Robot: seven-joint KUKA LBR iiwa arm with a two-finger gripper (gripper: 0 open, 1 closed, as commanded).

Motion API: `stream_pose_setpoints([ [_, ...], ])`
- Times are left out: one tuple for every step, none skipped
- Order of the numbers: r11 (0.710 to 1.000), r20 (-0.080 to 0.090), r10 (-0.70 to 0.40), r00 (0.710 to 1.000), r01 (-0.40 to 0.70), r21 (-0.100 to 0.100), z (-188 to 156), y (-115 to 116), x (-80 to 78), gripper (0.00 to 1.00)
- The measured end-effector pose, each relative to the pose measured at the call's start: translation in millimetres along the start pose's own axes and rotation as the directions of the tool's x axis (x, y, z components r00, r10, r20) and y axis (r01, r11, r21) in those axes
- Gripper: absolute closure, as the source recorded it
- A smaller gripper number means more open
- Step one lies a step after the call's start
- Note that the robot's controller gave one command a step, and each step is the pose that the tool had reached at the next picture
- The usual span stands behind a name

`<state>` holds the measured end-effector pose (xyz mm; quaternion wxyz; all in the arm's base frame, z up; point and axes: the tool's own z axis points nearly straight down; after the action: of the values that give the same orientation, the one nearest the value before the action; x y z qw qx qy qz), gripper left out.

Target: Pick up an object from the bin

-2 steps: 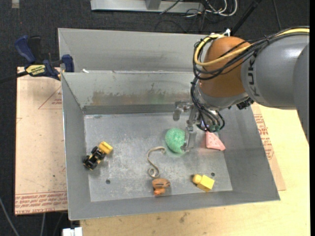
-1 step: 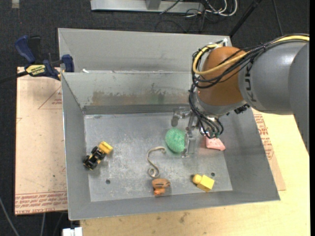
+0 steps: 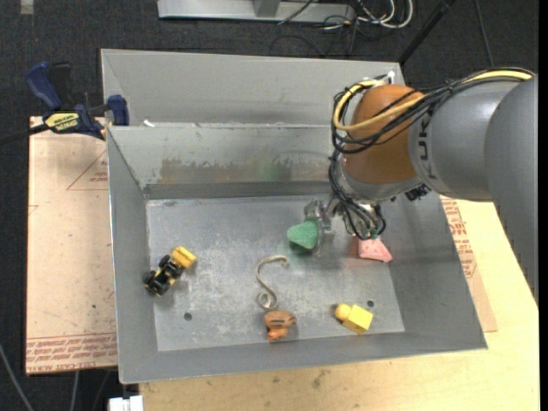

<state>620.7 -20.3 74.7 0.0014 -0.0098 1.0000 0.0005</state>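
Green lump (image 3: 300,235), soft-edged & roughly wedge-shaped, is lying on the floor of the grey bin (image 3: 128,229), a bit right of centre & nearer the back wall than the front. The gripper (image 3: 326,227) is sitting low just beside it on the lump's right, apparently touching its right edge. Can't tell whether the gripper is spread or pressed together, or whether the lump is in its grip, since the orange wrist cover (image 3: 381,139) & the dark cables (image 3: 370,221) are blocking most of it from above. The arm (image 3: 488,139) is reaching in from the right, over the bin's right wall.

Other bits are lying loose, none heaped:
- Pink triangular piece (image 3: 374,249) is resting just right of the gripper, near but apart from the green lump.
- Bent wire S-hook (image 3: 270,281) is lying in front of the lump, approx. mid-floor.
- Small orange-brown thing (image 3: 278,322) is sitting just in front of the hook, near the front wall.
- Yellow block (image 3: 354,317) is lying front right, apart from the rest.
- Yellow & black toy vehicle (image 3: 169,270) is sitting on the left side, well apart from the gripper.
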Motion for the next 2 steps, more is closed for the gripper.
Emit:
stream_pose_setpoints([
  [1.0, 0.0, 0.0, 1.0, 0.0, 0.0, 0.0, 0.0, 0.0, 1.0],
  [1.0, 0.002, -0.017, 1.0, 0.017, 0.001, 4.3, -21.6, -32.1, 1.0],
])
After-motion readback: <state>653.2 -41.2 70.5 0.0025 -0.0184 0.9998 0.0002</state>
